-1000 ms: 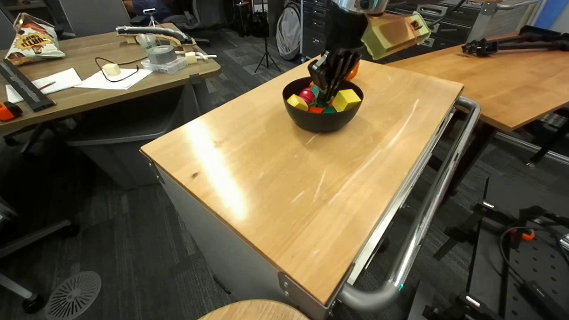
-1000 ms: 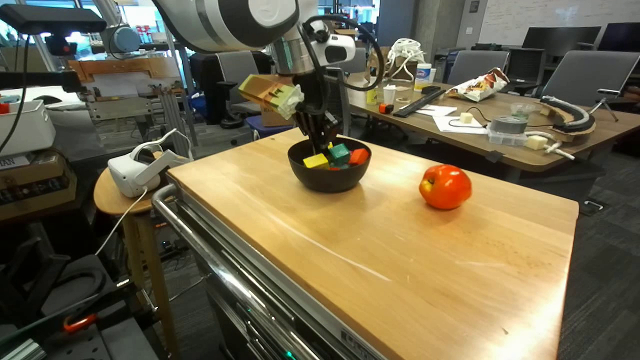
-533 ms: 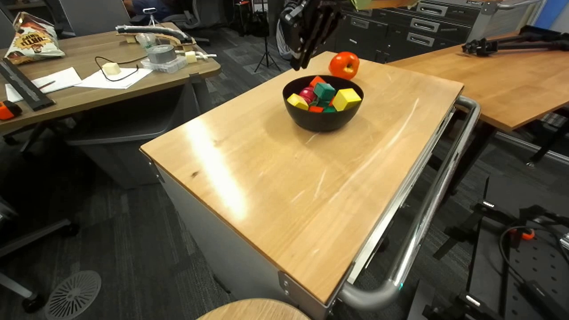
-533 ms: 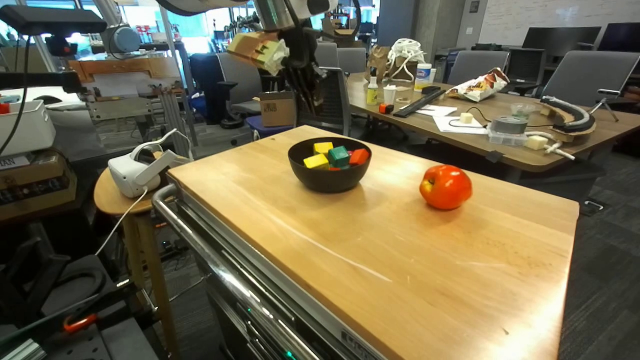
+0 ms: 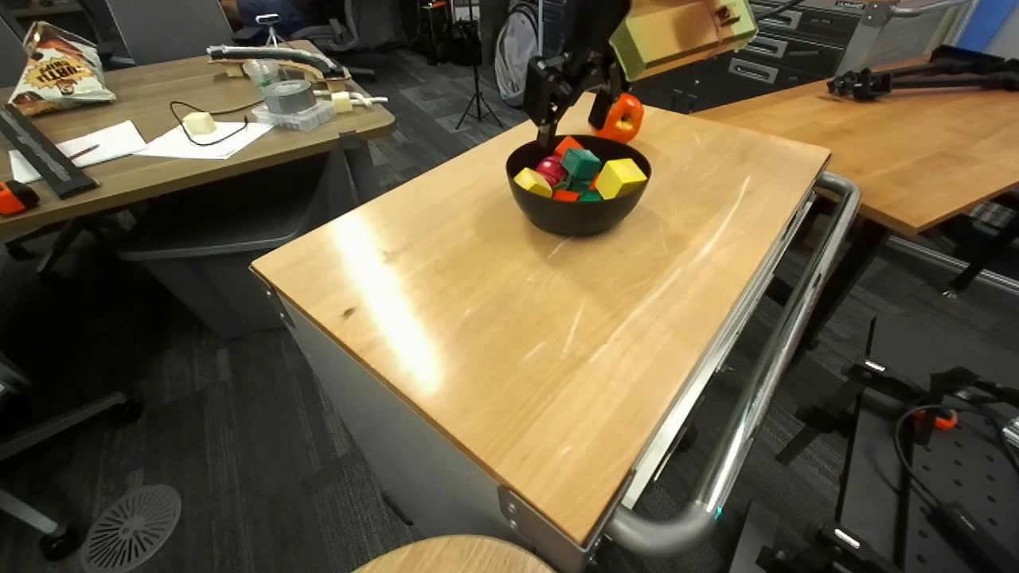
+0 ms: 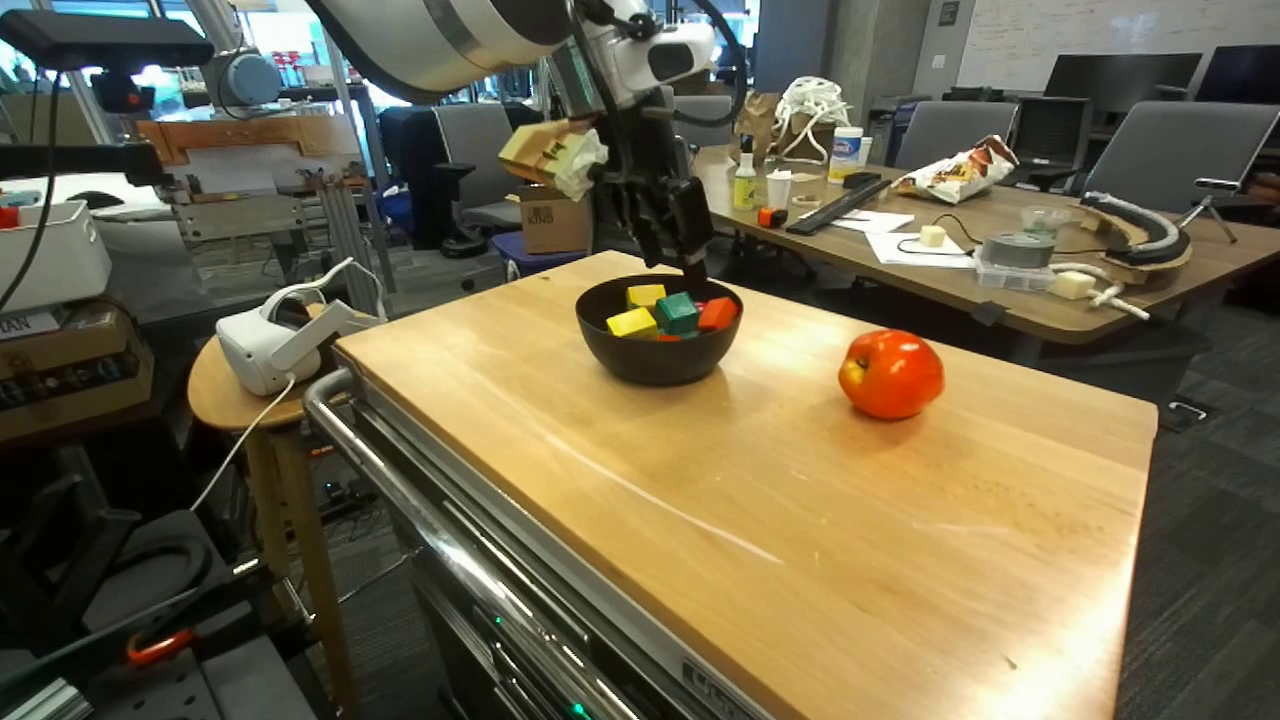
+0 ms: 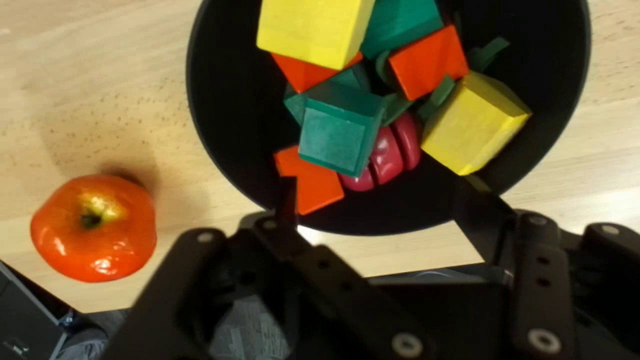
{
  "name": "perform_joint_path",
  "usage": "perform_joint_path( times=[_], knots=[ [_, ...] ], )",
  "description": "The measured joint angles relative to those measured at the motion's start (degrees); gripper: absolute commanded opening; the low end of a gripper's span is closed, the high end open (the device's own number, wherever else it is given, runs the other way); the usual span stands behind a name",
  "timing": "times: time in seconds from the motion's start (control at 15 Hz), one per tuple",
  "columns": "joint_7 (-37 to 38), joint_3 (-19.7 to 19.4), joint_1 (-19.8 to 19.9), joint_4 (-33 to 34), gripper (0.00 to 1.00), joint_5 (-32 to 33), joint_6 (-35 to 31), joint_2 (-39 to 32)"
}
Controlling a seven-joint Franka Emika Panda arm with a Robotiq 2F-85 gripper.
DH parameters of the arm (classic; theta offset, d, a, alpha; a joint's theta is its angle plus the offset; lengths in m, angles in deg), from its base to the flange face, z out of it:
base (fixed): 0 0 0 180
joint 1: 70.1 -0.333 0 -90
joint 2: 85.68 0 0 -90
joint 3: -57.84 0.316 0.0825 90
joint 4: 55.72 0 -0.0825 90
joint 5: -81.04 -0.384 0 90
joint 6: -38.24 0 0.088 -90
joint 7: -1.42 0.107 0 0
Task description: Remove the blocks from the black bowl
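Observation:
The black bowl (image 5: 579, 211) sits on the wooden cart top in both exterior views, heaped with blocks. From above, in the wrist view, a green block (image 7: 332, 137) lies on top, with a yellow block (image 7: 472, 127), another yellow block (image 7: 310, 30) and orange-red blocks (image 7: 430, 62) around it. Over the bowl's rim, fingers downward, my gripper (image 7: 376, 195) stands wide open with nothing between its fingers. One finger overlaps an orange-red block (image 7: 320, 190) in that view, and the other is below a yellow block; I cannot tell if either touches. Lower blocks are partly covered.
A round orange-red fruit (image 6: 890, 374) stands on the cart top beside the bowl. Among the blocks is a shiny crimson piece (image 7: 387, 155), with thin green bits. A metal handle bar (image 6: 450, 545) runs along one cart edge. A stool with a white headset (image 6: 285, 340) stands close by.
A second ago my gripper was shut and down among the blocks. It rose clear, still shut, and has since opened and come back down over the bowl. The blocks remain in the bowl.

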Motion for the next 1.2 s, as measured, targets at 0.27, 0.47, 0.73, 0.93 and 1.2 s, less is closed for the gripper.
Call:
perform_joint_path(
  times=[0.27, 0.47, 0.73, 0.93, 1.2],
  knots=[
    [0.7, -1.95, 0.09, 2.1, 0.86, -2.84, 0.39, -3.24],
    [0.72, -3.03, 0.12, 3.37, 0.67, -5.67, 1.54, -4.97],
    [0.65, -3.27, 0.13, 4.7, 0.34, -10.71, 4.96, -6.05],
    [0.64, -3.28, 0.13, 5.88, 0.2, -14.02, 7.48, -6.07],
    [0.64, -3.19, 0.12, 6.83, 0.2, -16.28, 10.51, -6.14]
  ],
)
